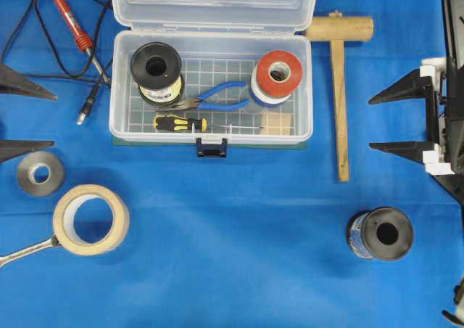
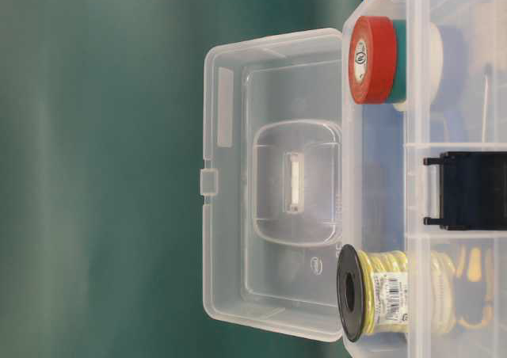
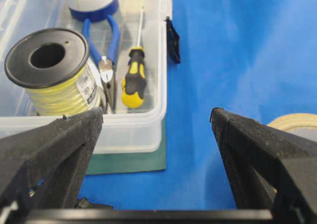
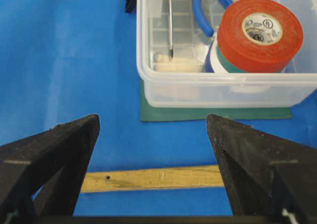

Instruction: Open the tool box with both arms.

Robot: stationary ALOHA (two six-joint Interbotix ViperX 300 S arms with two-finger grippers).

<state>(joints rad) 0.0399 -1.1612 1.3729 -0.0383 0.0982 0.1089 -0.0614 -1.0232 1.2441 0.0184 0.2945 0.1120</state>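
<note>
Tool box (image 1: 210, 88) at the far middle of the blue bench (image 1: 239, 219), lid (image 1: 214, 5) thrown back and standing open, dark blue latch (image 1: 211, 148) hanging at the near wall. Inside, from overhead: black-flanged spool of yellow wire (image 1: 156, 71) at left, stacked tape rolls topped in red (image 1: 276, 78) at right, blue-handled pliers (image 1: 217, 99) between, yellow-and-black screwdriver (image 1: 181, 123) along the near wall, small wooden block (image 1: 277, 122) in the near right corner. Green base only a thin edge from above, plain in both wrist views beneath the clear wall. Table-level view turned on its side: clear lid with moulded handle recess, red tape and wire spool through the plastic, other contents blurred. Left hand (image 1: 20, 117) released, fingers spread wide, well apart from the box, only its tips inside the overhead frame. Right hand (image 1: 395, 119) likewise released and wide, holding nothing, beyond a wooden mallet (image 1: 339, 88) lying just right of the box; in the right wrist view only the mallet's handle. Farther out: red-handled tool with black cable (image 1: 72, 23) far left, grey tape roll (image 1: 40, 173), masking tape roll (image 1: 91, 219) over a wrench (image 1: 25, 250) cut off by the left edge, second black spool (image 1: 380, 234) near right.
</note>
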